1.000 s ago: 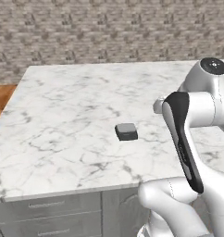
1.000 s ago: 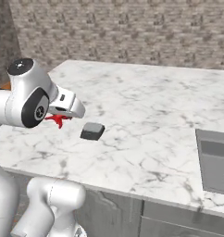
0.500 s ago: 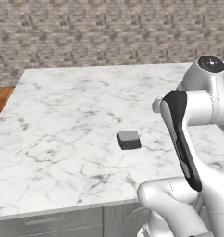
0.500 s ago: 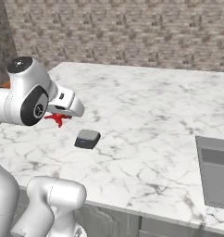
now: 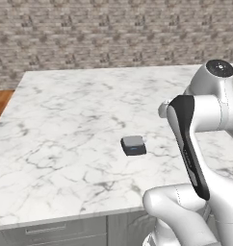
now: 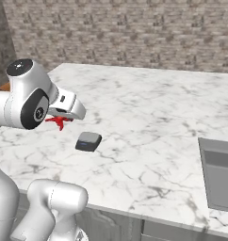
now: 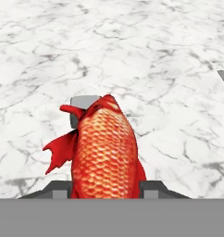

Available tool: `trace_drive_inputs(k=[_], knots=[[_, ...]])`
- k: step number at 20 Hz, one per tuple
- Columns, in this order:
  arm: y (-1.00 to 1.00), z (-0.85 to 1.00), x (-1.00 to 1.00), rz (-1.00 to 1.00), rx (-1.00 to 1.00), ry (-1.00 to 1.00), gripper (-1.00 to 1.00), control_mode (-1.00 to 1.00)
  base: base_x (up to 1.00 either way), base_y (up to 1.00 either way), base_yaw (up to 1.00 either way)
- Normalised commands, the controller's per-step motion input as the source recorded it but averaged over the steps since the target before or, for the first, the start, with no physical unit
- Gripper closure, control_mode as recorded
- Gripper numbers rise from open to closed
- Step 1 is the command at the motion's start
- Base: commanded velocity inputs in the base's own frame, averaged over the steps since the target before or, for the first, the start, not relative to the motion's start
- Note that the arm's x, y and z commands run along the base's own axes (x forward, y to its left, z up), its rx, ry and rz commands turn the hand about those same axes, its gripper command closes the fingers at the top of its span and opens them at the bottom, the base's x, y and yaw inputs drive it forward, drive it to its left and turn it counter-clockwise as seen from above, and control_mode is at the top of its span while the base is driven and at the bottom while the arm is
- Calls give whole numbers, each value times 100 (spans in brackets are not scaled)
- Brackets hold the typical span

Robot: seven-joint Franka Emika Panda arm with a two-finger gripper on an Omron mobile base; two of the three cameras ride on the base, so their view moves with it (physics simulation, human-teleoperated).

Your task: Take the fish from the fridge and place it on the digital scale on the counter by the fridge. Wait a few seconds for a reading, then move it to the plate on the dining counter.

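Above the marble surface [image 5: 65, 125], the fingers [image 7: 58, 189] are clamped narrowly on the red-orange fish [image 7: 104, 148], one dark tip on each flank. The fish hangs in the air near the small dark scale [image 6: 88, 140], which lies flat on the surface below it.

Red-orange fish [image 7: 104, 152] clamped between dark fingers [image 7: 153, 187], digital scale [image 7: 81, 105] behind, marble counter [image 7: 155, 55] beneath
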Motion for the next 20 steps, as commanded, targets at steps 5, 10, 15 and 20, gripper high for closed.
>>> trace_drive_inputs(k=[5,10,15,20], knots=[[0,0,0,0,0,0,100,100,91,0,4],[0,0,0,0,0,0,100,100,99,24,15],[0,0,0,0,0,0,100,100,88,31,24],[0,0,0,0,0,0,100,100,100,11,15]])
